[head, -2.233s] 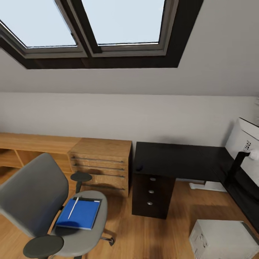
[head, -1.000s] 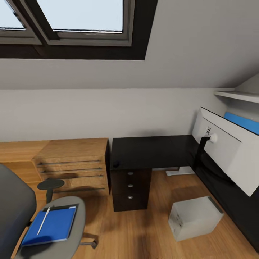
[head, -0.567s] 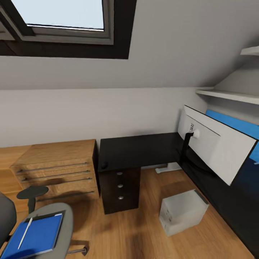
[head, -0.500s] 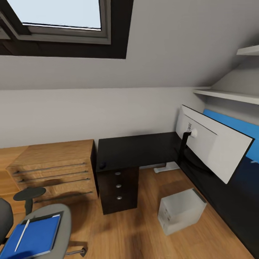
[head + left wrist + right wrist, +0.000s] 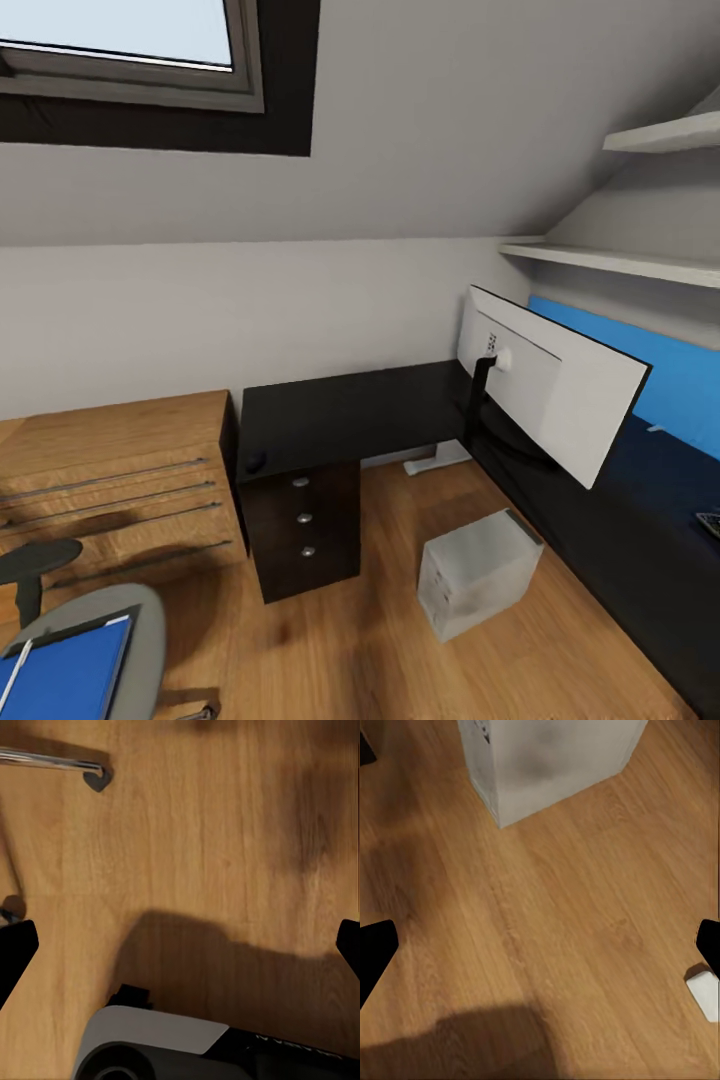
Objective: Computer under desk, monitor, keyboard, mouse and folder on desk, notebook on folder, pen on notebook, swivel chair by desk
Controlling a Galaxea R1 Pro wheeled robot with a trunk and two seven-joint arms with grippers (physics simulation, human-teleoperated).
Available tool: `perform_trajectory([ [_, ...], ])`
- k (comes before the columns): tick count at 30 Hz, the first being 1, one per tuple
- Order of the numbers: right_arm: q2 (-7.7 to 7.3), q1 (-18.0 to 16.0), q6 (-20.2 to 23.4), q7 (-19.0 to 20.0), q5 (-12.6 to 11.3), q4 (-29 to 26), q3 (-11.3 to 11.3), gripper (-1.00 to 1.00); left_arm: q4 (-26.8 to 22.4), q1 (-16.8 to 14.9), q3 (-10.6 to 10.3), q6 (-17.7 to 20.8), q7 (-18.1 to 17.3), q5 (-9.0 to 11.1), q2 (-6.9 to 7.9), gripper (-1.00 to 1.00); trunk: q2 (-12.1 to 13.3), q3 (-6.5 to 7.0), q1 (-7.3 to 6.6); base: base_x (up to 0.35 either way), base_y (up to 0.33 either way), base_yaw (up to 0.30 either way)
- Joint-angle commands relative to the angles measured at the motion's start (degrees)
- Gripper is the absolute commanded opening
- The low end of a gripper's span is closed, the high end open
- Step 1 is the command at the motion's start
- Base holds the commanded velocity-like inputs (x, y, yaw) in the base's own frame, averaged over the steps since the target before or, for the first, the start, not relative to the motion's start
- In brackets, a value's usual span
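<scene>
I'm keeping both grippers spread wide and empty, pointing at the floor, while surveying: the computer (image 5: 478,585) is standing out beside the desk (image 5: 350,415), the folder (image 5: 62,675) waiting on the swivel chair (image 5: 140,640)

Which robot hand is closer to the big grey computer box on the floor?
The right one. The right gripper hangs over the floor with the computer just ahead. The left gripper looks down on bare floor by the swivel chair's base.

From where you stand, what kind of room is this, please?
Most likely an attic room used as a home office. A skylight sits in the sloped grey wall, an L-shaped black desk carries a monitor, and a computer tower stands on the wooden floor.
</scene>
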Motion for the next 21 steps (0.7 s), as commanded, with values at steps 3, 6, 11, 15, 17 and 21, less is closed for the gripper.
perform_trajectory([
  [3,0.01,-0.05,-0.14,-0.2,-0.35,0.04,0.49,1.0,0.01,-0.02,-0.08,-0.18,0.16,0.08,0.0,1.0,-1.27,-0.61,0.67,0.0,0.0,-0.243],
  [6,0.04,-0.05,-0.04,-0.19,-0.3,0.05,0.51,1.0,0.01,-0.02,-0.08,-0.18,0.16,0.08,0.0,1.0,-2.47,-1.15,1.33,0.0,0.0,-0.254],
  [11,0.02,-0.05,-0.04,-0.2,-0.29,0.05,0.5,1.0,0.01,-0.02,-0.08,-0.17,0.16,0.08,-0.01,1.0,-4.47,-2.05,2.43,0.0,0.0,-0.257],
  [15,-0.01,-0.05,-0.17,-0.2,-0.35,0.04,0.49,1.0,0.01,-0.02,-0.08,-0.11,0.16,0.14,0.0,1.0,-6.08,-2.77,3.31,0.0,0.0,-0.259],
  [17,-0.03,-0.05,-0.2,-0.2,-0.36,0.04,0.49,1.0,0.01,-0.02,-0.08,-0.1,0.16,0.15,0.0,1.0,-6.88,-3.13,3.75,0.0,0.0,-0.259],
  [21,-0.05,-0.05,-0.25,-0.2,-0.37,0.04,0.49,1.0,0.01,-0.02,-0.08,-0.09,0.16,0.16,-0.05,1.0,-8.49,-3.85,4.62,0.0,0.0,-0.259],
])
